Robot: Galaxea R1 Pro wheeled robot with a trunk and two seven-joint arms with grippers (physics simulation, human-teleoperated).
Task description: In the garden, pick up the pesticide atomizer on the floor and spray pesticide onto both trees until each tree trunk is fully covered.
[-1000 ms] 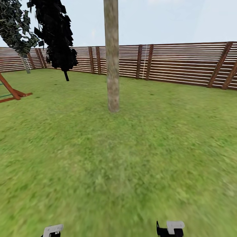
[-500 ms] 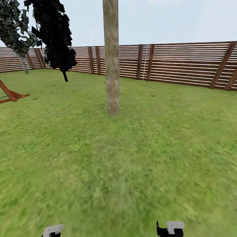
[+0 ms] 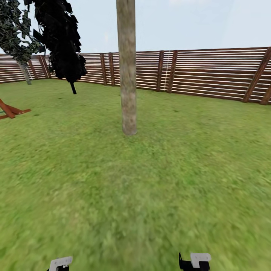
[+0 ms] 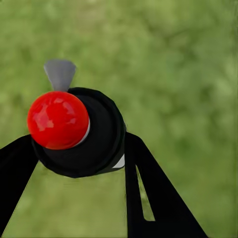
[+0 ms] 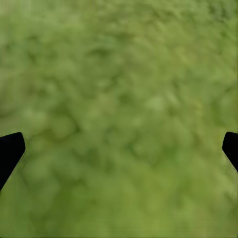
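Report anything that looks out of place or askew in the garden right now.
Little stands out. The dark narrow tree by the fence leans on its thin trunk. The left tool grips the pesticide atomizer; the tree trunk stands straight.

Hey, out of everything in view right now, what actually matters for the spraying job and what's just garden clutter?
Belongs to the job:
- dark round atomizer with red cap, gripped in the left end effector
- thick grey-brown bare tree trunk
- green grass floor

Just lying about:
- brown slatted wooden fence
- dark narrow tree
- reddish wooden frame
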